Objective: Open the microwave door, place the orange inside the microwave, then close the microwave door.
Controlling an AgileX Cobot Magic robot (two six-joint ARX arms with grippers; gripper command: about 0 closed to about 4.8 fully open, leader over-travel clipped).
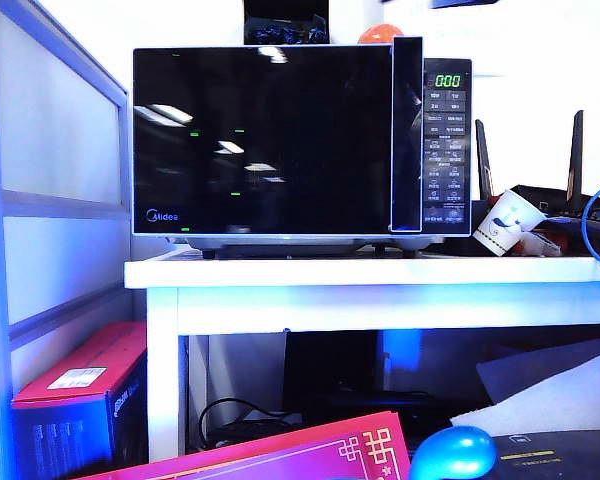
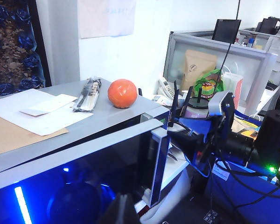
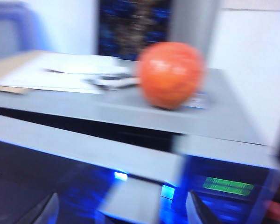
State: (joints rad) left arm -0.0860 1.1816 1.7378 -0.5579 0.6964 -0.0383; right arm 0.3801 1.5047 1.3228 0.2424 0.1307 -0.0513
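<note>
Right pincer [image 3: 123,210] nearest, jaws apart and empty, aimed at the top of the slightly open microwave door below the orange [image 3: 171,74]; left pincer's state impossible to tell.

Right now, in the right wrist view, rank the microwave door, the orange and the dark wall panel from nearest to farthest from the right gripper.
The right gripper is open and sits at the door's top edge.
1. microwave door: directly in front of the fingers.
2. orange: beyond the door, on top of the microwave.
3. dark wall panel: at the back, behind the microwave.
</note>
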